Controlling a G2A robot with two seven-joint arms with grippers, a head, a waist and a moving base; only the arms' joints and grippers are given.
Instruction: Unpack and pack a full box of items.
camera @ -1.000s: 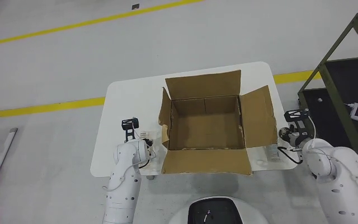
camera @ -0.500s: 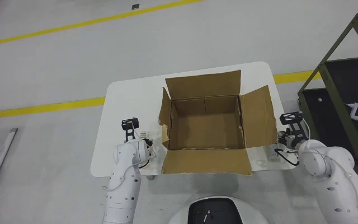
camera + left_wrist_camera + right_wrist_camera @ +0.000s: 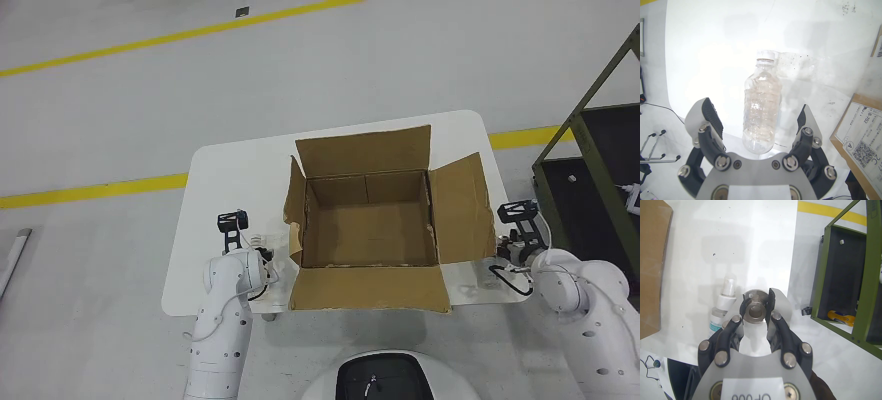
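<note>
Your open cardboard box (image 3: 370,235) sits mid-table (image 3: 240,170). At its right, your right gripper (image 3: 757,303) is opening around a metal flange (image 3: 755,312), letting it go, with a spray bottle (image 3: 723,306) just beside it. At the box's left, your left gripper (image 3: 757,109) has its fingers spread around a clear plastic bottle (image 3: 762,94).

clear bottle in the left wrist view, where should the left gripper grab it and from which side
Grip the clear bottle at its ribbed mid-body, coming from the base end: its cap points away from the left gripper, whose open jaws flank the body.
</note>
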